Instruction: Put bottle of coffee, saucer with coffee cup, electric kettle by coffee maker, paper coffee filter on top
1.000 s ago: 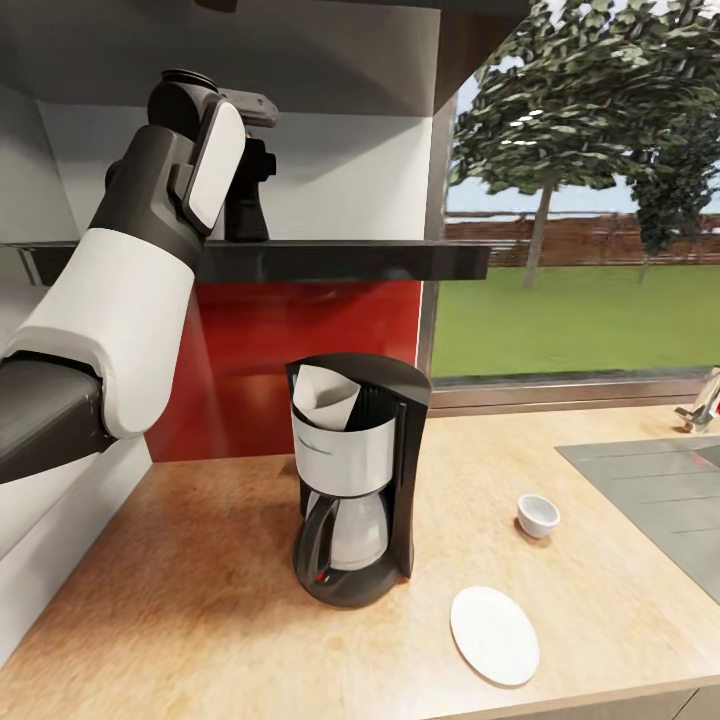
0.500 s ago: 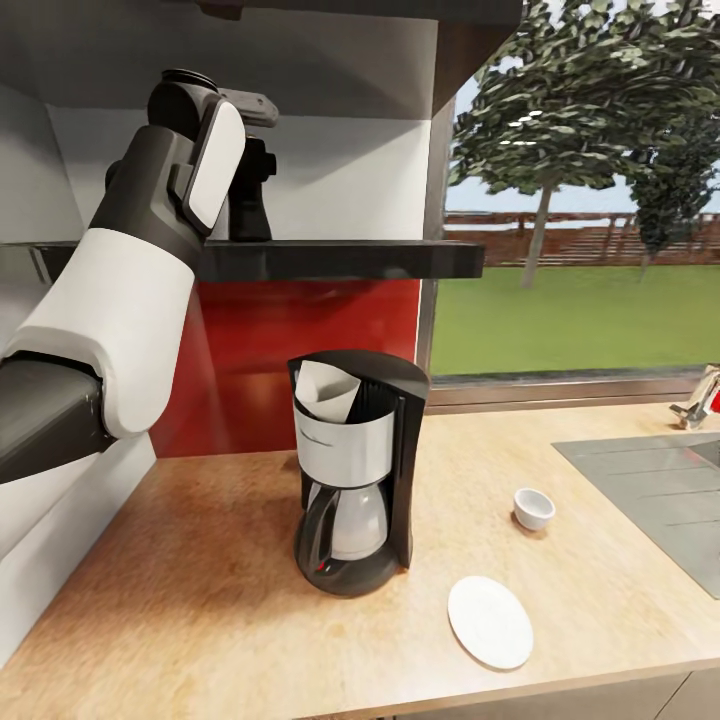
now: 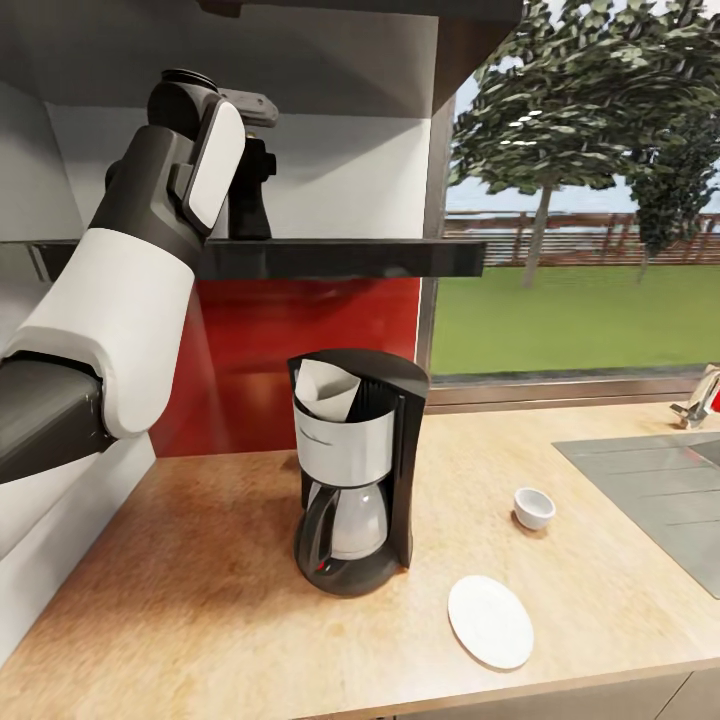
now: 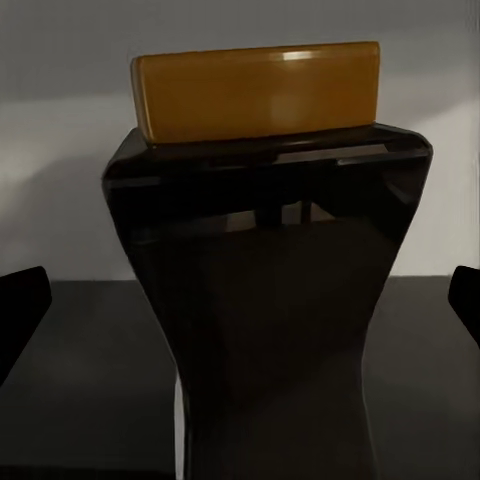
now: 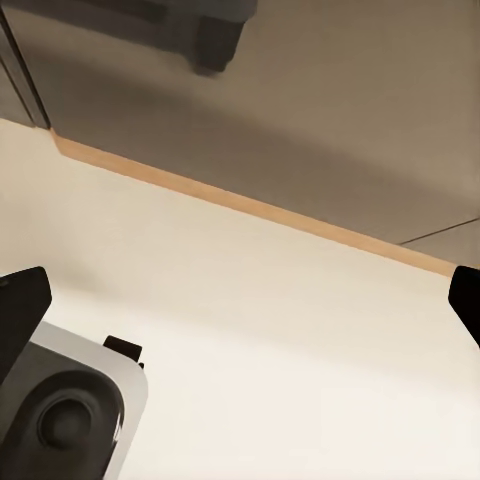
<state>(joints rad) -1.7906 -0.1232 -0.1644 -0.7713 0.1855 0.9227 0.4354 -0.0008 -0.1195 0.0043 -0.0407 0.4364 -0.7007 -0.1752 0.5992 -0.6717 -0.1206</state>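
The left arm rises from low beside the robot, its white forearm slanting up and its dark wrist reaching onto the kitchen shelf [image 3: 330, 259], well above the coffee maker [image 3: 355, 470]. The left gripper [image 4: 240, 300] faces the bottle of coffee [image 4: 265, 300] at shelf height. In the left wrist view the dark bottle with its golden-brown cap stands upright on the shelf, centred between the two black fingertips [image 4: 20, 310], which sit wide apart at either edge with a clear gap on each side of the bottle; the jaws are spread and grip nothing. In the head view the bottle [image 3: 250, 205] is partly hidden behind the wrist.

The coffee maker stands on the kitchen countertop [image 3: 200, 600], directly below the shelf, against the red back wall [image 3: 300, 330]. The paper coffee filter [image 3: 325, 393] sits tilted in its open top. The coffee cup [image 3: 534, 507] stands on the countertop to the right of the coffee maker, apart from it. The saucer [image 3: 490, 621] lies flat near the countertop's front edge, right of and nearer than the coffee maker, separate from the cup. The steel sink [image 3: 660, 500] is further right.

The right gripper [image 5: 240, 300] has its fingertips spread wide with nothing between them, over a pale floor [image 5: 280, 330].
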